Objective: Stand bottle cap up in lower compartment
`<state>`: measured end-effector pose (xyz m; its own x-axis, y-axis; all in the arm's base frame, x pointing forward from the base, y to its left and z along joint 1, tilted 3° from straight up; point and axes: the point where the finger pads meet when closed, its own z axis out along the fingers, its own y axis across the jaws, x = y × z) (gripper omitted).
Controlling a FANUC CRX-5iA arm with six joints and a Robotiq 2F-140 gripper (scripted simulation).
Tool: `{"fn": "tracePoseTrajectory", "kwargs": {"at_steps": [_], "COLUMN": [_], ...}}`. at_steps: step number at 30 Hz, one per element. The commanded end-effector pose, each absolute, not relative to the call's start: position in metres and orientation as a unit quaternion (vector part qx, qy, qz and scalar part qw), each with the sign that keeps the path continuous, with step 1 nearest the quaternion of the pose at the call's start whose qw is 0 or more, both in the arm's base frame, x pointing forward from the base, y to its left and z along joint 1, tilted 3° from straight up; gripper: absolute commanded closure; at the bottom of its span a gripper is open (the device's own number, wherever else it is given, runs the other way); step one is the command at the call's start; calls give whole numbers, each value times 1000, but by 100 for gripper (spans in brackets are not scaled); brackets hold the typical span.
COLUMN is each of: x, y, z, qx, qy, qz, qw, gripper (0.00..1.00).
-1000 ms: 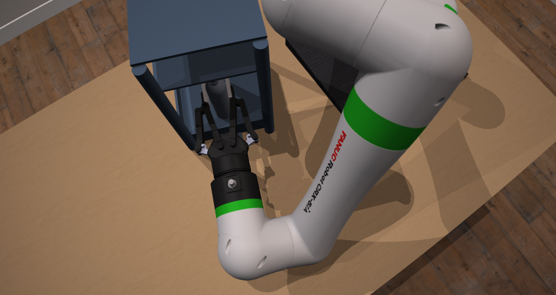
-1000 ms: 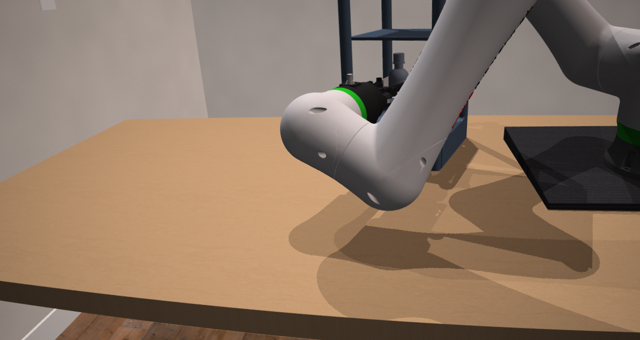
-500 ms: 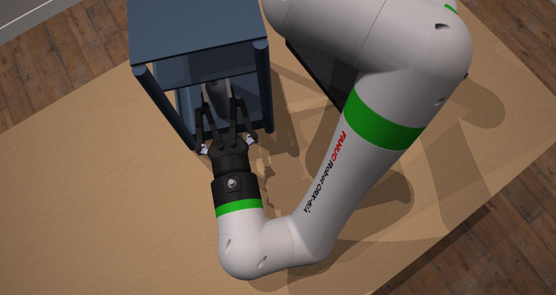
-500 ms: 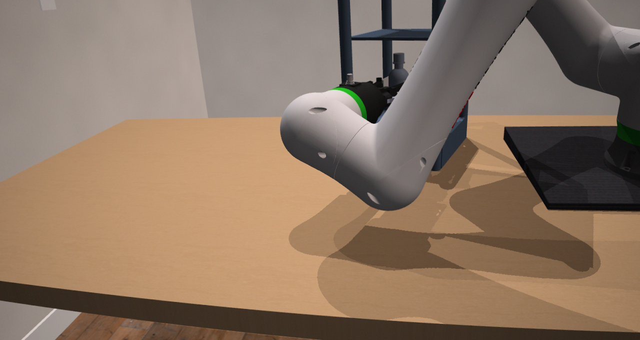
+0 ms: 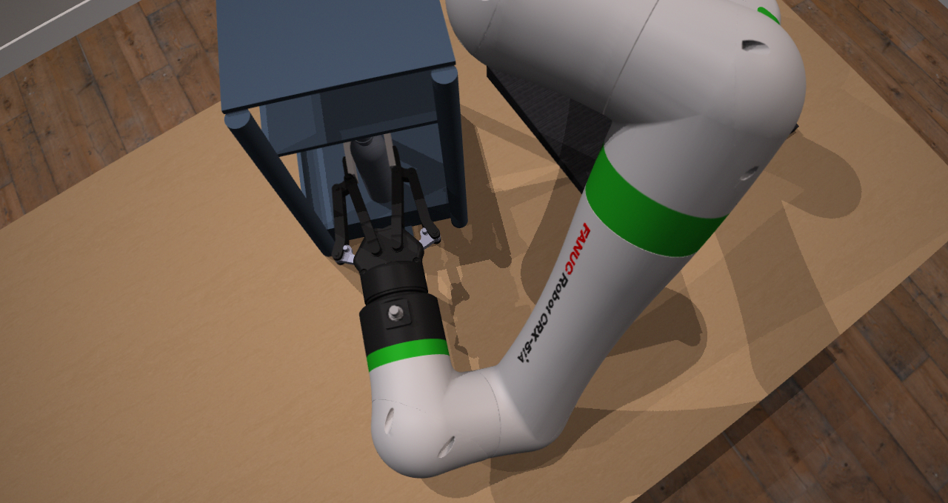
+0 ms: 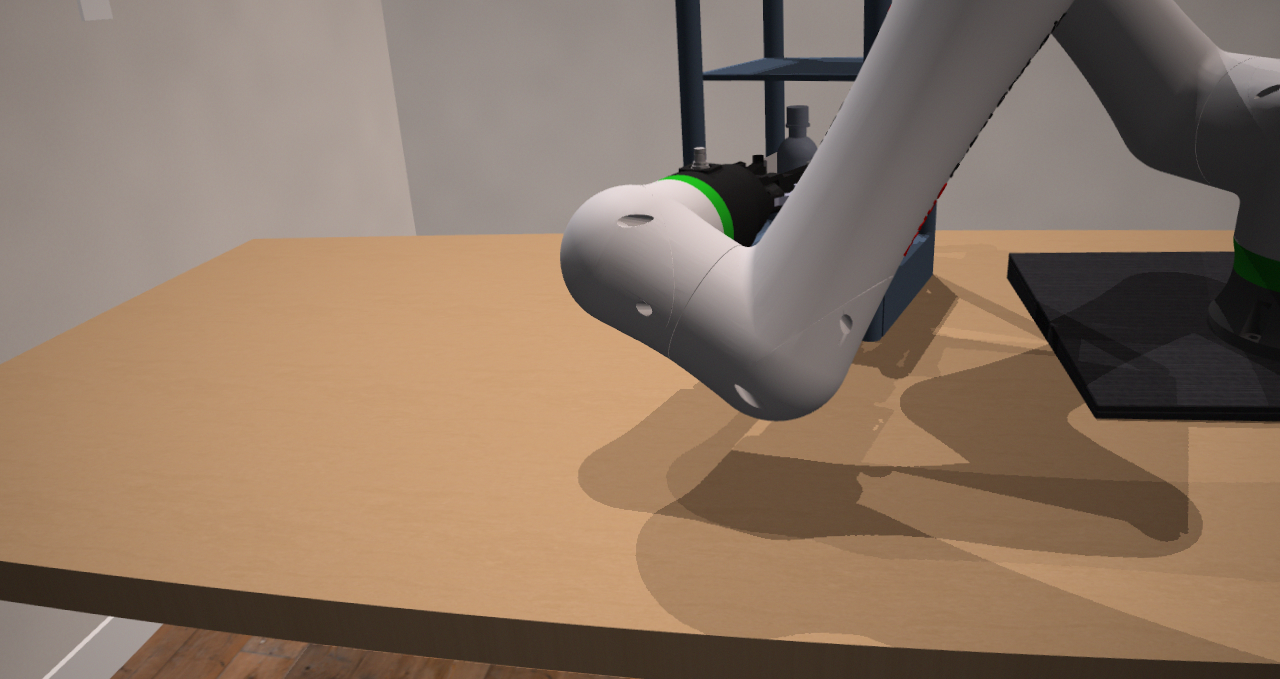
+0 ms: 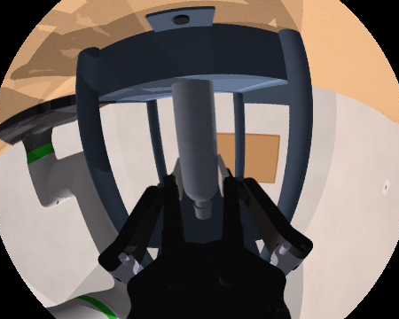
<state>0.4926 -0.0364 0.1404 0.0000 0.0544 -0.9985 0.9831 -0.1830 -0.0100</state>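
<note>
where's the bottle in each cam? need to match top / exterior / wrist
Top: bottle left of centre, under the middle shelf, between the fingers of the gripper.
Exterior: only its cap and shoulder show, upper right of centre, above the forearm.
Wrist: centre, appearing cap down.
Shared landmark: the dark blue shelving unit, whose posts frame the bottle in all three.

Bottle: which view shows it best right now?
Wrist: the bottle runs nearly full length between the tool fingers, inside the shelving unit. Top shows only a slice of its body under the shelves; exterior shows just cap and shoulder behind the arm.
</note>
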Motion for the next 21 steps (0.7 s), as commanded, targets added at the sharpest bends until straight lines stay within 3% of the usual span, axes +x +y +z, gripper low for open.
{"fn": "tracePoseTrajectory", "kwargs": {"at_steps": [1,2,3,5,6,21], "x": [493,493,493,493,493,493], "y": [-36,-36,-36,-36,-36,-36], "z": [141,141,141,141,141,143], "qx": [556,556,556,556,556,556], "qy": [466,466,466,466,466,466], "qz": [-531,-531,-531,-531,-531,-531], "qw": [437,437,437,437,437,437], "gripper": [77,77,70,70,62,62]}}
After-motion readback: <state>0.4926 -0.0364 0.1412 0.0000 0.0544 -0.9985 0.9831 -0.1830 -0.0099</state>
